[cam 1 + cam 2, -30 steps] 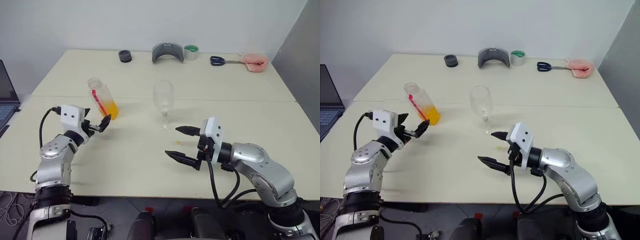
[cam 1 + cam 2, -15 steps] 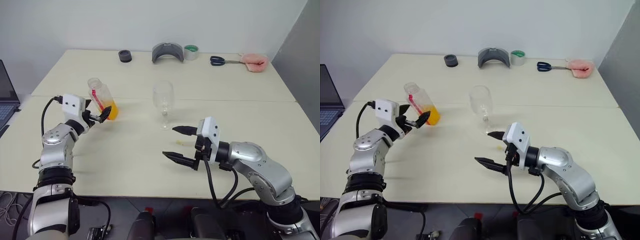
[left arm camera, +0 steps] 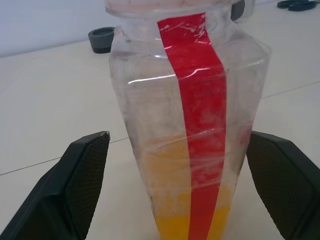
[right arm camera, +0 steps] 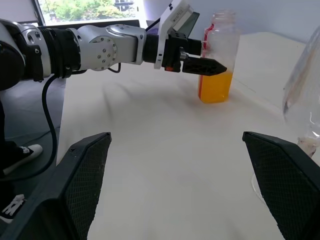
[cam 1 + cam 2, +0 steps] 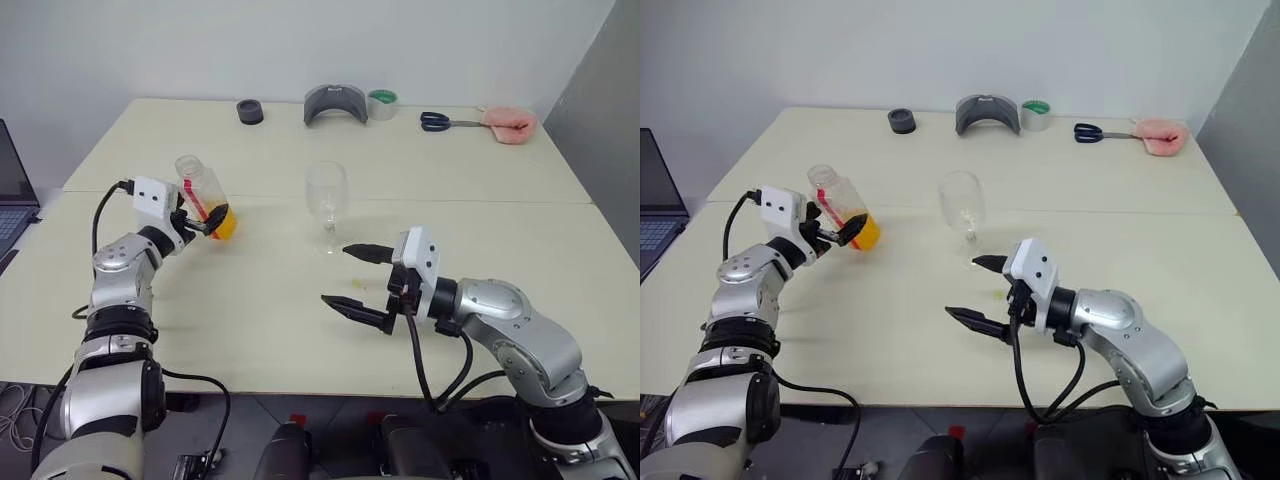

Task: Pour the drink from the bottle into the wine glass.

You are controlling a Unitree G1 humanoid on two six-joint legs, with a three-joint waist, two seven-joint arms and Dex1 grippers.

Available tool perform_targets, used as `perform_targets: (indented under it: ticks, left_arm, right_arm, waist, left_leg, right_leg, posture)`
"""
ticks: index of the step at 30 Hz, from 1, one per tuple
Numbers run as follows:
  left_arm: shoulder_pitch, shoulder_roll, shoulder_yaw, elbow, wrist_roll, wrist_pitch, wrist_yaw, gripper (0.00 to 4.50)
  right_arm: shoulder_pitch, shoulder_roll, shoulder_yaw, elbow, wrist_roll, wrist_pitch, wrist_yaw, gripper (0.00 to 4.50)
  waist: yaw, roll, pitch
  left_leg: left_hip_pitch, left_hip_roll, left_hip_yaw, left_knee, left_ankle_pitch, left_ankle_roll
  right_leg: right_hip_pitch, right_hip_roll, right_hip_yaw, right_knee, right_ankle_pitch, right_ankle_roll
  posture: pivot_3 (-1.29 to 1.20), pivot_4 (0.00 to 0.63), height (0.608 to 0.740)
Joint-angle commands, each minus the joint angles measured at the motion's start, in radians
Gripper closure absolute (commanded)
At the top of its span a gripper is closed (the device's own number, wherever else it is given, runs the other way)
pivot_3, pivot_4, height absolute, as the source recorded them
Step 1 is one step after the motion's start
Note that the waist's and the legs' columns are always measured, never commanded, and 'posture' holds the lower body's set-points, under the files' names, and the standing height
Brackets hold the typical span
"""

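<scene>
The bottle (image 5: 203,190) stands on the table at the left, clear with a red strip (image 3: 197,125), the orange drink (image 5: 223,222) filling its lowest part. My left gripper (image 5: 206,224) is open with one finger (image 3: 75,185) on each side of the bottle's lower half, a gap showing on both sides. The empty wine glass (image 5: 326,196) stands upright mid-table. My right gripper (image 5: 336,274) hangs open and empty just in front of the glass, pointing left. The right wrist view shows the bottle (image 4: 218,55), the left gripper (image 4: 202,64) at it and the glass's bowl (image 4: 302,95).
Along the far edge lie a black round piece (image 5: 250,111), a grey curved object (image 5: 336,103), a green tape roll (image 5: 382,103), scissors (image 5: 440,121) and a pink cloth (image 5: 510,122). A laptop (image 5: 10,195) sits off the table's left side.
My left gripper has moved forward to the bottle, and its open fingers now flank it. The right gripper has stayed about where it was, still open.
</scene>
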Motion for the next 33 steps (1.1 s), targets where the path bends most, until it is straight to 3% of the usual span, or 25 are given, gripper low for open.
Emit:
perform_targets:
  ticks: [1,9,11,18,28,33]
  left_arm:
    - [-0.034,0.008,-0.001,0.019,0.007,-0.041,-0.006,0.19]
    - [-0.053,0.004,-0.002,0.067,0.013,-0.072,-0.005,2.47]
    - [-0.057,0.004,-0.002,0.073,0.012,-0.076,-0.007,2.77]
    - [-0.058,-0.021,-0.014,-0.013,0.003,-0.058,-0.009,2.80]
    - [-0.045,-0.085,-0.132,-0.411,0.032,0.082,0.005,2.80]
    - [-0.099,-0.062,-0.225,-0.411,0.159,-0.066,0.015,2.81]
  right_arm:
    - [-0.017,0.004,-0.013,-0.015,0.004,-0.025,-0.006,0.00]
    - [-0.019,0.006,-0.004,-0.003,-0.005,-0.040,-0.008,0.00]
    - [-0.018,0.007,-0.002,-0.003,-0.007,-0.042,-0.010,0.00]
    - [-0.015,0.024,-0.021,-0.002,-0.029,-0.064,-0.050,0.00]
    - [-0.013,0.041,-0.111,0.014,-0.123,-0.167,-0.172,0.00]
    - [-0.025,0.034,-0.099,0.031,-0.110,-0.176,-0.137,0.00]
  waist:
    - [0.000,0.000,0.000]
    - [0.000,0.000,0.000]
    - [0.000,0.000,0.000]
    - [0.000,0.000,0.000]
    - [0.001,0.000,0.000]
    - [-0.005,0.000,0.000]
  left_leg:
    - [0.000,0.000,0.000,0.000,0.000,0.000]
    - [0.000,0.000,0.000,0.000,0.000,0.000]
    - [0.000,0.000,0.000,0.000,0.000,0.000]
    - [0.000,0.000,-0.001,0.000,0.000,0.000]
    - [-0.008,-0.001,-0.004,0.004,0.002,-0.004]
    - [-0.007,-0.001,-0.003,0.004,0.002,-0.003]
  right_leg:
    - [0.000,0.000,0.000,0.000,0.000,0.000]
    - [0.000,0.000,0.000,0.000,0.000,0.000]
    - [0.000,0.000,0.000,0.000,0.000,0.000]
    - [0.000,0.000,0.000,0.000,0.000,0.000]
    - [-0.003,-0.001,-0.002,0.000,0.000,0.000]
    - [-0.002,0.000,-0.002,0.001,0.000,0.000]
  posture:
    - [0.00,0.150,0.740]
    - [0.00,0.150,0.740]
    - [0.00,0.150,0.740]
    - [0.00,0.150,0.740]
    - [0.00,0.150,0.740]
    - [0.00,0.150,0.740]
